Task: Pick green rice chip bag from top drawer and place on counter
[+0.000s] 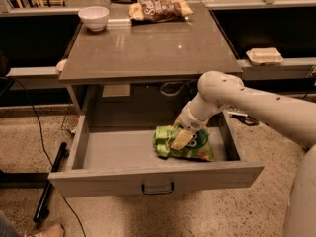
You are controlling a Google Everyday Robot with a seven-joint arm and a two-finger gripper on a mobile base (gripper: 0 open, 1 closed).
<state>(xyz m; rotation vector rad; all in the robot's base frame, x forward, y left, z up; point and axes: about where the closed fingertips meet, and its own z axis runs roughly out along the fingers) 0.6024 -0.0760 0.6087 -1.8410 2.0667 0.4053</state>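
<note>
Chip bag lies crosswise beneath gripper

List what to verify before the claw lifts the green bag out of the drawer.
1. Top drawer pulled open: ok.
2. Claw down on the green rice chip bag, inside the drawer: ok.
3. Firm hold on the bag: cannot tell.
4. Bare spot on the counter for placing: ok; the white bowl and brown snack bag sit along its far edge.
5. Arm apart from the counter's front edge: cannot tell; the elbow is close beside the right corner.
</note>
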